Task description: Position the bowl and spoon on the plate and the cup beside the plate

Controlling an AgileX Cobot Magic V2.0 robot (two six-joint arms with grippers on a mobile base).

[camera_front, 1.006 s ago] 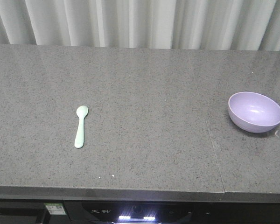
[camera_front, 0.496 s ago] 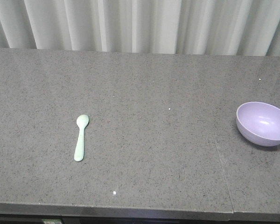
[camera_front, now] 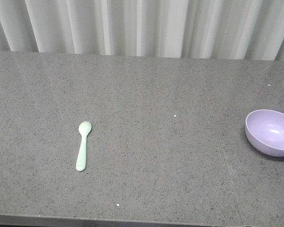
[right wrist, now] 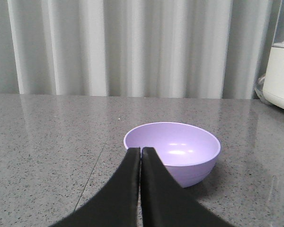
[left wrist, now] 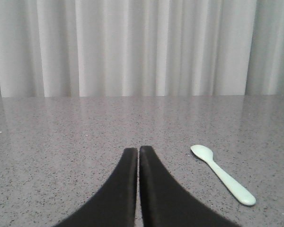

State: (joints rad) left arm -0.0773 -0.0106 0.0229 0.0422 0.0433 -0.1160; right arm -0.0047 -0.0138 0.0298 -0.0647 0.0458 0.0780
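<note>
- Lying flat on the grey counter (camera_front: 156,85), the mint-green spoon (camera_front: 83,145) sits left of centre, its scoop toward the curtain (camera_front: 132,28).
- The lavender bowl (camera_front: 270,132) stands upright at the far right, well apart from the spoon.
- The left end effector (left wrist: 137,150) is empty with its fingers pressed together; the spoon lies ahead to its right.
- The right end effector (right wrist: 140,150) is likewise closed and empty, with the bowl directly ahead.

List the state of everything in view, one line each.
spoon: lying flat on the counter, scoop end toward the curtain, not held
bowl: upright, empty, on the counter, not held
left gripper: shut, empty, spoon off to its right
right gripper: shut, empty, pointing at the bowl
</note>
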